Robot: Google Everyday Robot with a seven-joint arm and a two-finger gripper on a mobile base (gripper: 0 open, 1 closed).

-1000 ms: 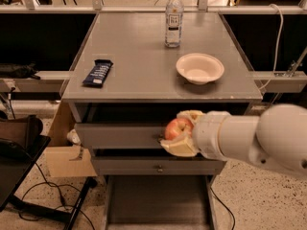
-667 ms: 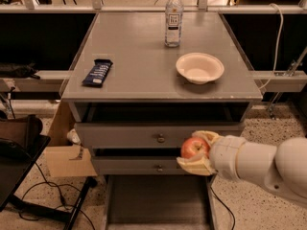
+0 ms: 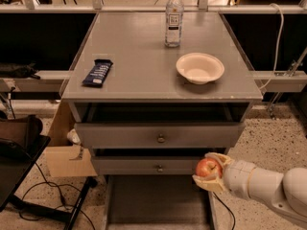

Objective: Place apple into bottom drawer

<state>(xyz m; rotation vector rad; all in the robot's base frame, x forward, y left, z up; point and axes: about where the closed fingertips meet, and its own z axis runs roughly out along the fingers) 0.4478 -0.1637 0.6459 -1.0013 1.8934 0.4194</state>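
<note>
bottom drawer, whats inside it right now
The wide grey bottom drawer shows only bare floor. Its rear is covered by the knobbed grey drawer above; its front is cropped. The round red-orange apple sits in the gripper by its right rim, not inside.

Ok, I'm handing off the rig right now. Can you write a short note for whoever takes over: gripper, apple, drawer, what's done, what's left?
Gripper: shut on the apple, low on the right of the view.
Apple: held in the air, level with the middle drawer front, by the right side of the bottom drawer.
Bottom drawer: pulled out, apple not in it.
Done: apple grasped, drawer open.
Left: bring the apple over the drawer floor, lower it, release, pull the arm back.
</note>
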